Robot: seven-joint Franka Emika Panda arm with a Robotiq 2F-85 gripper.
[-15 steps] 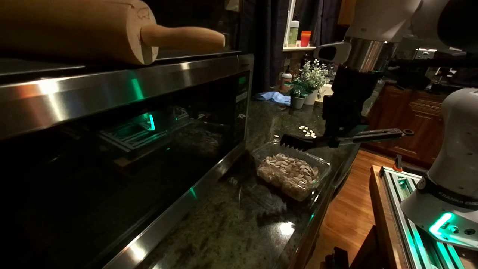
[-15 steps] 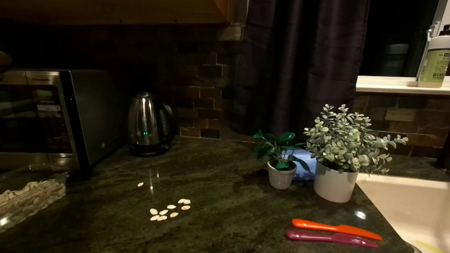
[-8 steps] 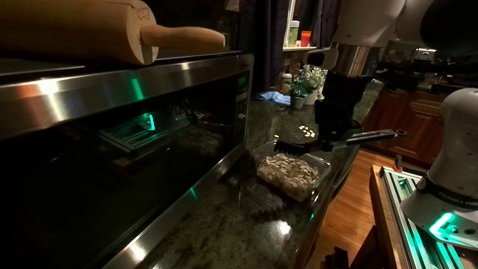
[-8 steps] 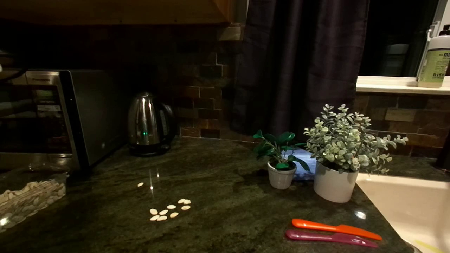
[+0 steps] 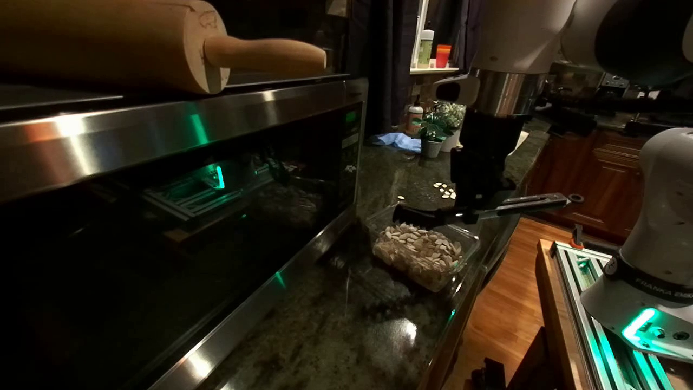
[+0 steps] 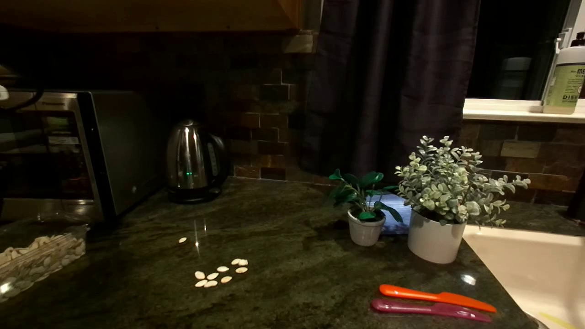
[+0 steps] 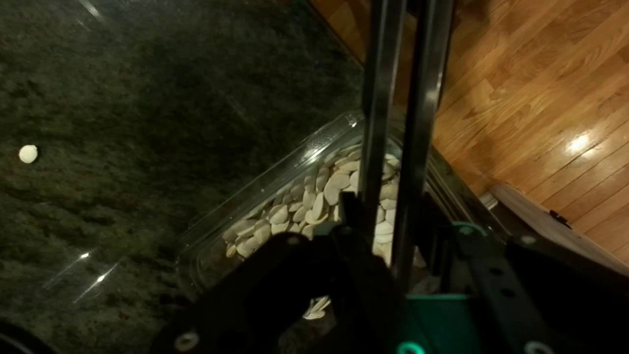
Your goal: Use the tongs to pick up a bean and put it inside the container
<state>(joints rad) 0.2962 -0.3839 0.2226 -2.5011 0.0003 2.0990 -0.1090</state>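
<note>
Tongs point(image 5: 525, 206) over tub point(image 7: 314, 153); dark counter point(image 6: 292, 246), wood floor point(image 7: 540, 73).

Dim light is prevailing; glare is spotting counter point(image 5: 335, 325) and floor point(image 7: 535, 113); green light is streaking the microwave point(image 5: 206, 227); shadow is apparently hiding gripper point(image 7: 389, 216) detail.

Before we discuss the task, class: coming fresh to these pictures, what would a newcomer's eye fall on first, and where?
Probably the big wooden rolling pin on top of the microwave, looming in the upper left of an exterior view. Then the gripper holding the tongs, which cross in front of a clear tub of pale seeds in the wrist view. Last, the orange knife and purple knife, bright on the dark counter near the sink.
</note>
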